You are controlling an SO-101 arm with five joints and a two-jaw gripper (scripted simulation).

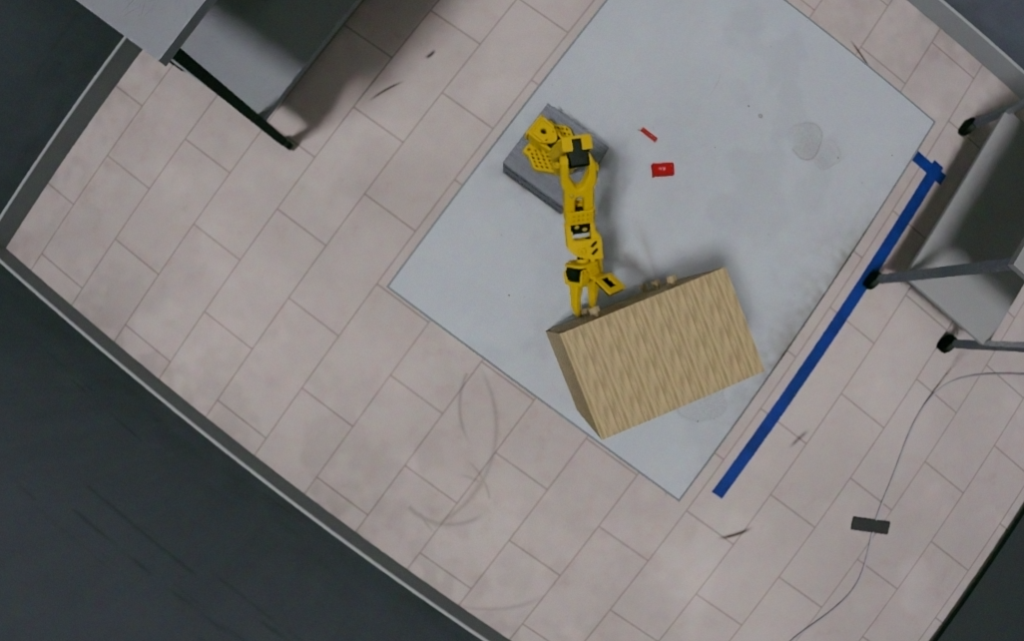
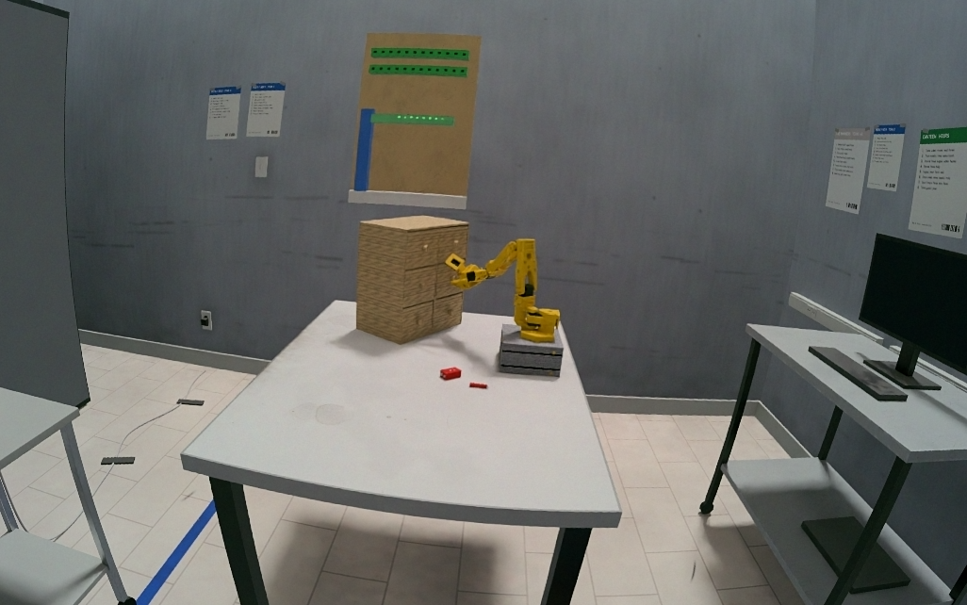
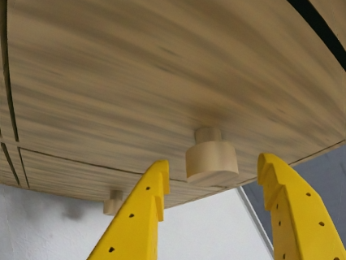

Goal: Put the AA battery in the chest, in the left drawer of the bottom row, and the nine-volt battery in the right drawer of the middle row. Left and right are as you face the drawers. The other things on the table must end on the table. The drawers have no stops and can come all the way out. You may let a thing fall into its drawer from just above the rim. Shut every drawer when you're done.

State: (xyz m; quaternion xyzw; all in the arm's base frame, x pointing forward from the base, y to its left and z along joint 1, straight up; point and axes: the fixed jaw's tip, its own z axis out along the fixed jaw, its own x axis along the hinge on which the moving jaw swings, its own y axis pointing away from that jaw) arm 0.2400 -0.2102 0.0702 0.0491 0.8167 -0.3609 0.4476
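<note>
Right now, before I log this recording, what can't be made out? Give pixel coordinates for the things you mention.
- Drawer interiors: hidden by the fronts of the chest [image 1: 657, 354] [image 2: 381, 278] [image 3: 101, 89], all views.
- Markings on the red block [image 1: 662, 169] [image 2: 450, 372] and thin red stick [image 1: 648, 134] [image 2: 478, 385]: too small, top and exterior.
- Knob between the pincer's [image 1: 585, 310] [image 2: 453, 282] [image 3: 213, 162] fingers: hidden by the pincer, exterior.
- Table's [image 1: 702, 227] [image 2: 399, 442] [image 3: 195, 227] far end: cut by the upper edge, top view.

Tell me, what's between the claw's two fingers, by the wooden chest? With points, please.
A round wooden knob [image 1: 594, 311] [image 3: 211, 160] on a drawer front. The wrist view shows it, with a visible gap on each side.
</note>
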